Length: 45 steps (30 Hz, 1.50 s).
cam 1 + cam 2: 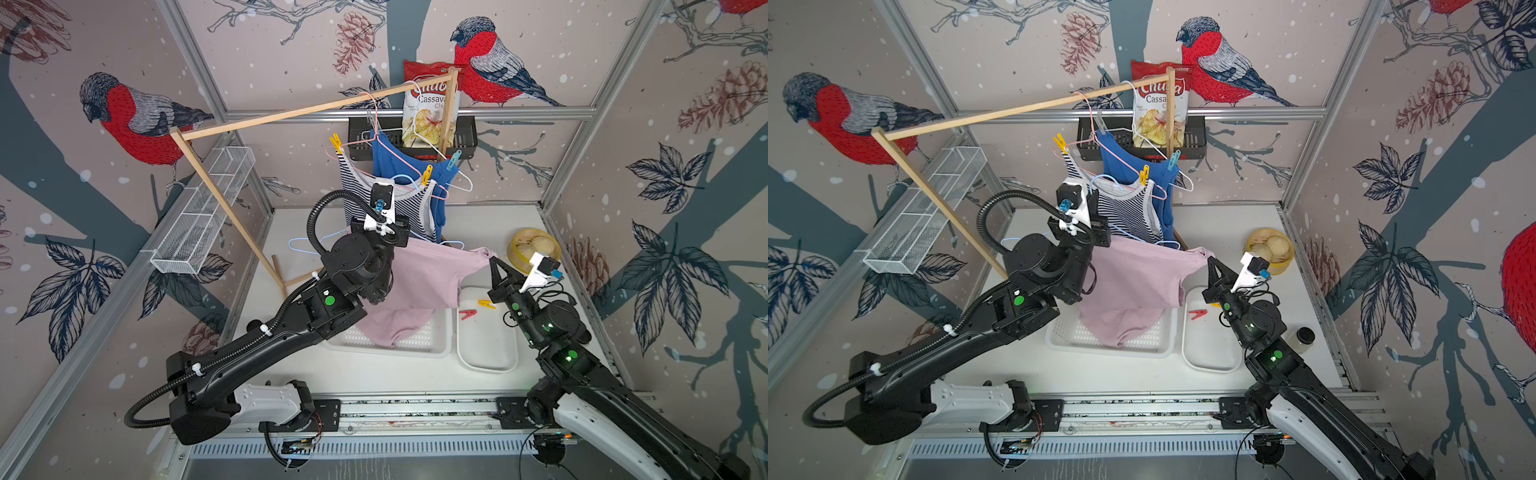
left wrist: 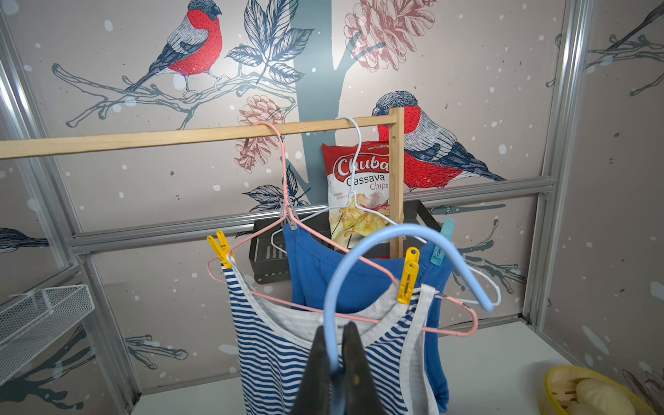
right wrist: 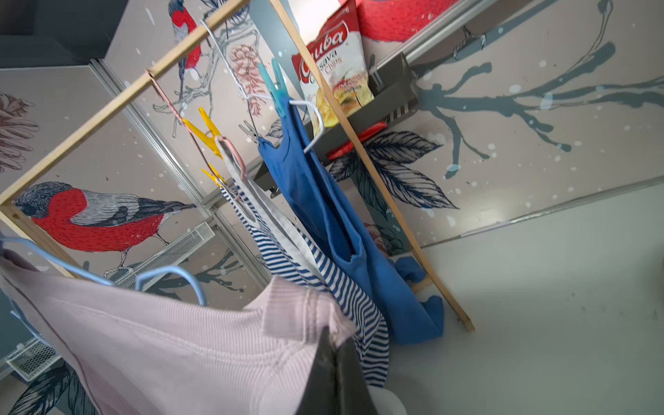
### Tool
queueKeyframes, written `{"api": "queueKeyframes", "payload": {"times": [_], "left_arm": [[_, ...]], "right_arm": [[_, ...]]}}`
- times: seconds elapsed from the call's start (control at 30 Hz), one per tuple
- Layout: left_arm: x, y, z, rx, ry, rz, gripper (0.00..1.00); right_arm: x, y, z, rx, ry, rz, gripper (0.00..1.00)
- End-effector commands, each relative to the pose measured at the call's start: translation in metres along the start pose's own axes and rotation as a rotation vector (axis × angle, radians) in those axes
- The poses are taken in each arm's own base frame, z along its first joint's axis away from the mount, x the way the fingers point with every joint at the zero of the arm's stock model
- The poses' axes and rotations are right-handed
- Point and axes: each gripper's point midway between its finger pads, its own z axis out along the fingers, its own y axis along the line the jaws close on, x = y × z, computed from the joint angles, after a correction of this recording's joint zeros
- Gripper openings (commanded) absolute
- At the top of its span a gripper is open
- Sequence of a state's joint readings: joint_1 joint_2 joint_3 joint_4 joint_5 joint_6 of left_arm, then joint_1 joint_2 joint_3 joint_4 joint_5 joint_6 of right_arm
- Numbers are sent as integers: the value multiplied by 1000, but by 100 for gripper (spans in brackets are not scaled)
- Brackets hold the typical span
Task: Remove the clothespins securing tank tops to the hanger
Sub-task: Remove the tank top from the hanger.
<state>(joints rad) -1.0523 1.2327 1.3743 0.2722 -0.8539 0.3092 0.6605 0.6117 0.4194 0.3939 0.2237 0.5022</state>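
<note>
The left pincer is clenched on the light blue hanger; the right pincer grasps the edge of the mauve-pink tank top, which droops over the white basket; two yellow clothespins pin the striped tank top, a teal clothespin pins the blue tank top (a red clothespin lies in the white tray)

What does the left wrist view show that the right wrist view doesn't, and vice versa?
Left wrist only: the left tool shut on the light blue hanger, plus a yellow bun basket. Right wrist only: the right tool shut on the pink tank top. Both: that hanger, the striped top, the blue top, yellow clothespins and the teal clothespin.
</note>
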Motion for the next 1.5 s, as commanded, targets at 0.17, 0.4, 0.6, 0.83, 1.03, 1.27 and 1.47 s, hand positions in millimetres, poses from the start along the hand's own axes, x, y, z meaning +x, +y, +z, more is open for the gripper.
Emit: {"api": "queueKeyframes", "payload": {"times": [0.17, 0.4, 0.6, 0.83, 1.03, 1.27, 1.47], "left_arm": [[-11, -7, 6, 15, -23, -61, 0], [-2, -12, 8, 17, -15, -69, 0], [21, -14, 13, -27, 32, -20, 0], [42, -13, 22, -33, 73, -7, 0], [41, -12, 20, 21, 63, -74, 0], [47, -20, 12, 105, 65, -129, 0], [49, -20, 5, 139, 53, -101, 0]], "right_arm": [[32, 42, 4, -173, 35, 50, 0], [76, 65, 21, -200, 141, 60, 0], [88, 57, 21, -161, 199, -19, 59], [73, 58, -9, -232, 207, -245, 78], [33, 65, -18, -249, 144, -315, 72], [-10, 127, 6, -417, 83, -530, 69], [-10, 166, 37, -591, 202, -786, 68]]}}
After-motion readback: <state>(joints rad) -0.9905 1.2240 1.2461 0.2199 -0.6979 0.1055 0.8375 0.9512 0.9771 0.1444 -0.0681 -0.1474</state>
